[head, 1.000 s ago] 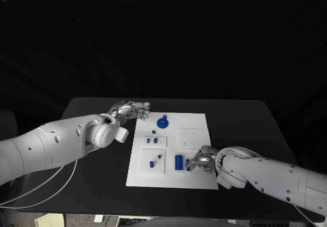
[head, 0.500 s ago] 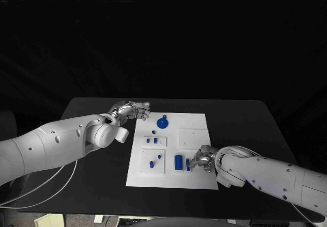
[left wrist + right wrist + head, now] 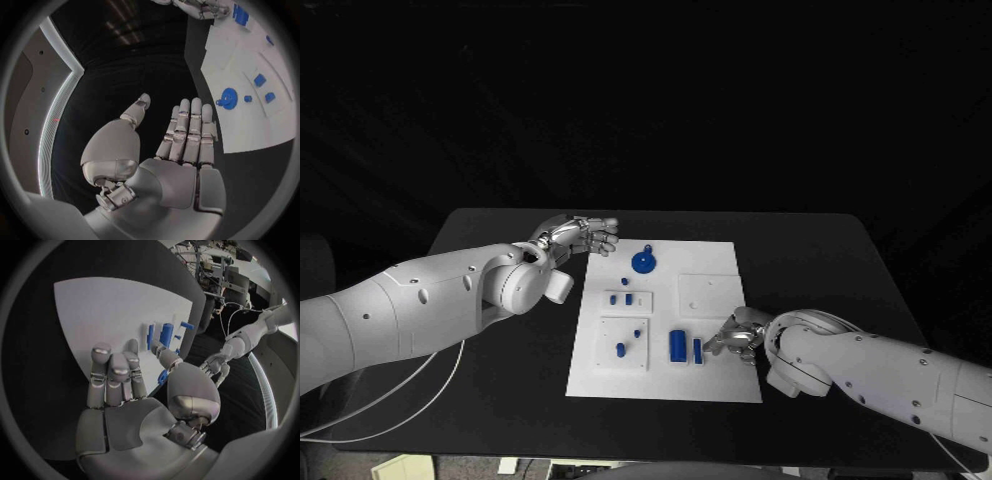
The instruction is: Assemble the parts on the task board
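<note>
The white task board (image 3: pixel 711 262) lies mid-table. It carries a round blue part (image 3: pixel 645 261), three small blue parts (image 3: pixel 622 297), two blue pegs (image 3: pixel 629 340), a blue cylinder (image 3: pixel 679 345) and a thin blue bar (image 3: pixel 698 350). My right hand (image 3: pixel 734 338) rests over the board's front right, just right of the thin bar. In the right wrist view its fingers (image 3: pixel 112 372) lie curled over the board (image 3: pixel 106 305), thumb apart, holding nothing; a blue bit (image 3: pixel 164 376) shows beside the thumb. My left hand (image 3: pixel 581 235) hovers off the board's far left corner, fingers (image 3: pixel 187 130) straight and empty.
The black table (image 3: pixel 819 260) surrounds the board with free room to the right and at the front. A white cable (image 3: pixel 401 400) hangs off the table's left side under my left arm.
My right hand has edged slightly right and toward the front, away from the thin bar. The left hand and the parts have not moved.
</note>
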`<act>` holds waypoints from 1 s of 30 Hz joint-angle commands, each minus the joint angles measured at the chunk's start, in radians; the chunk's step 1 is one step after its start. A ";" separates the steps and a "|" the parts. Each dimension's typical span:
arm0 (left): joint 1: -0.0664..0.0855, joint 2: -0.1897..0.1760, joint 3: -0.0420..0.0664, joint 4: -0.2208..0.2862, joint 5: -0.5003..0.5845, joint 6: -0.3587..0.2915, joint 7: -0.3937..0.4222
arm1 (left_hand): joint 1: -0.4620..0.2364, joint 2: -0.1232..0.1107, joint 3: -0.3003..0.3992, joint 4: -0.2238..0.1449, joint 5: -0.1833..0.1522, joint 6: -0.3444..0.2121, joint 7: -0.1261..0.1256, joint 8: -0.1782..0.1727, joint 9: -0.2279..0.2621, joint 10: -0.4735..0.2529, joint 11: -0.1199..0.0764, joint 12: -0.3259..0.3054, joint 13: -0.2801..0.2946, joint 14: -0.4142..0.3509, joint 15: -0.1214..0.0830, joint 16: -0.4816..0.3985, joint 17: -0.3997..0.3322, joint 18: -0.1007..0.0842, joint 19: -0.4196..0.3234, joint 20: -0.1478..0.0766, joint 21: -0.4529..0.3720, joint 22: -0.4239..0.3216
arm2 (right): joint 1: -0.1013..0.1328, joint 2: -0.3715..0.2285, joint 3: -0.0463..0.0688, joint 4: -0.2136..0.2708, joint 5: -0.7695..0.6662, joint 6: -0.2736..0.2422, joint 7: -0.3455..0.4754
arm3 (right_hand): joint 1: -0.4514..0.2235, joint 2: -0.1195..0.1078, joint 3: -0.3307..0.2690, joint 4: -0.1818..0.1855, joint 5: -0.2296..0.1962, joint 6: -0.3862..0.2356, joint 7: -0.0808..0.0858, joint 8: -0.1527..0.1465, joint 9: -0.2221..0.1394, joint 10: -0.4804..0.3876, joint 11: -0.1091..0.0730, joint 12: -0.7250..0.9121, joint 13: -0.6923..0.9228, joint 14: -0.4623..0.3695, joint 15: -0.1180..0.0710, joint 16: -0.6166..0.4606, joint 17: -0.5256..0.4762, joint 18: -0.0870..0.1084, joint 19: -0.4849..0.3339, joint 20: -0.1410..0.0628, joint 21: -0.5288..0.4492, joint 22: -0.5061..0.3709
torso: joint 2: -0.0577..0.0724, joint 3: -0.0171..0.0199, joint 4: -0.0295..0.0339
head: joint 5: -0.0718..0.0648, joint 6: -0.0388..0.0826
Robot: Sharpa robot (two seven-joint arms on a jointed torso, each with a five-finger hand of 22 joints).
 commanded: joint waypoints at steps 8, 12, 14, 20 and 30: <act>0.001 0.017 0.000 -0.023 0.004 0.017 0.013 | -0.004 0.008 0.000 0.006 -0.002 -0.002 -0.002 0.004 -0.001 0.004 0.002 -0.003 -0.001 0.008 0.001 -0.008 0.002 0.017 0.005 0.002 -0.005 0.001 | 0.056 -0.006 0.014 -0.059 0.309 -0.102 0.353 | 0.017 -0.028 0.024 0.023 0.006 -0.116 0.046 -0.051 -0.013 -0.080 0.040 -0.023 -0.012 -0.055 0.030 -0.055 -0.020 0.015 -0.068 0.021 -0.055 0.001 | -0.009 -0.0075 -0.0038 | -0.006 0.035; 0.001 0.025 0.001 -0.049 0.013 0.008 0.022 | -0.004 0.010 0.000 0.006 -0.001 0.000 -0.003 0.005 -0.001 0.006 0.000 -0.002 -0.001 0.007 0.001 -0.009 0.002 0.017 0.004 0.002 -0.006 0.002 | 0.087 0.011 0.036 -0.131 0.400 -0.084 0.447 | 0.016 0.001 -0.013 -0.001 0.086 -0.129 0.053 -0.048 -0.007 -0.110 0.047 -0.030 -0.022 -0.081 0.038 -0.074 -0.029 0.015 -0.101 0.035 -0.072 0.005 | -0.012 -0.0091 -0.0030 | -0.015 0.073; 0.001 0.025 0.001 -0.054 0.023 0.006 0.024 | -0.003 0.011 0.000 0.006 -0.001 0.001 -0.003 0.006 -0.001 0.007 -0.001 -0.001 -0.001 0.007 0.000 -0.010 0.003 0.017 0.004 0.002 -0.007 0.002 | 0.096 0.019 0.048 -0.160 0.421 -0.062 0.459 | 0.022 0.022 -0.033 -0.016 0.099 -0.133 0.054 -0.046 -0.003 -0.119 0.048 -0.031 -0.028 -0.089 0.039 -0.080 -0.034 0.015 -0.111 0.039 -0.078 0.006 | -0.015 -0.0106 -0.0040 | -0.014 0.087; 0.011 0.024 0.003 -0.074 0.036 0.011 0.045 | -0.003 0.011 0.000 0.005 -0.001 -0.002 -0.002 0.004 -0.002 0.006 0.003 -0.002 -0.002 0.008 0.000 -0.011 0.005 0.018 0.007 0.001 -0.007 0.003 | 0.118 0.073 0.116 -0.288 0.544 0.011 0.517 | 0.053 0.060 -0.045 -0.026 0.153 -0.159 0.063 -0.045 0.004 -0.164 0.059 -0.098 -0.103 -0.138 0.052 -0.179 -0.093 0.015 -0.167 0.076 -0.159 -0.028 | -0.024 -0.0199 -0.0078 | -0.017 0.161; 0.046 0.069 0.005 -0.176 0.064 0.041 0.092 | 0.013 0.027 0.001 -0.011 -0.001 0.012 -0.023 0.013 -0.002 -0.004 -0.011 -0.007 -0.007 -0.021 -0.005 -0.038 0.004 0.011 0.002 0.000 -0.024 0.002 | 0.141 0.158 0.162 -0.430 0.697 0.049 0.577 | 0.041 0.062 -0.028 -0.029 0.158 -0.202 0.090 -0.038 0.013 -0.279 0.139 -0.561 -0.532 -0.354 0.187 -0.594 -0.309 -0.048 -0.489 0.186 -0.458 -0.171 | -0.036 -0.0243 -0.0150 | -0.021 0.216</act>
